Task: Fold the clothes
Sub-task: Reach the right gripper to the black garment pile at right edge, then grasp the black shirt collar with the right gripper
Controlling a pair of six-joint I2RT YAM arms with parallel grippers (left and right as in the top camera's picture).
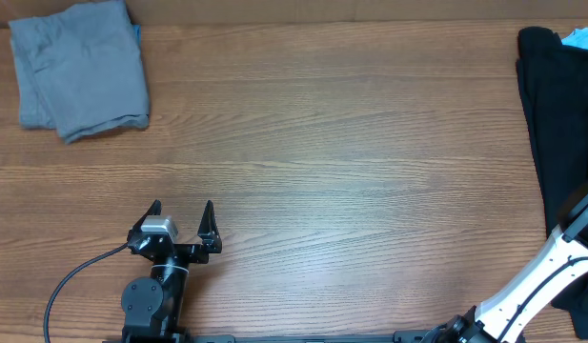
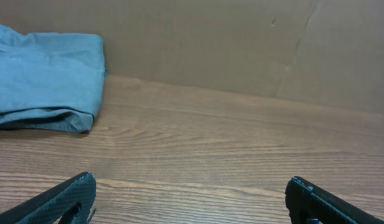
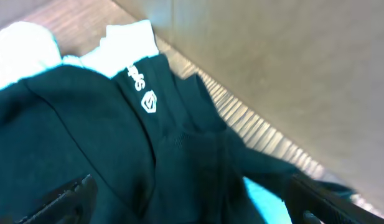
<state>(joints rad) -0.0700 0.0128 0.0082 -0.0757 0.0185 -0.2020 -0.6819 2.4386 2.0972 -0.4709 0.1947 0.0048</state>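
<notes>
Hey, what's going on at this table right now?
Two robot arms are set up to fold clothes, but nothing is gripped yet. The right tool hangs open over a crumpled black T-shirt at the right edge of the table, with the shirt's white logo showing at the neck. The left tool is open over bare wood near the front and holds nothing. A gray garment lies folded in the far left corner.
</notes>
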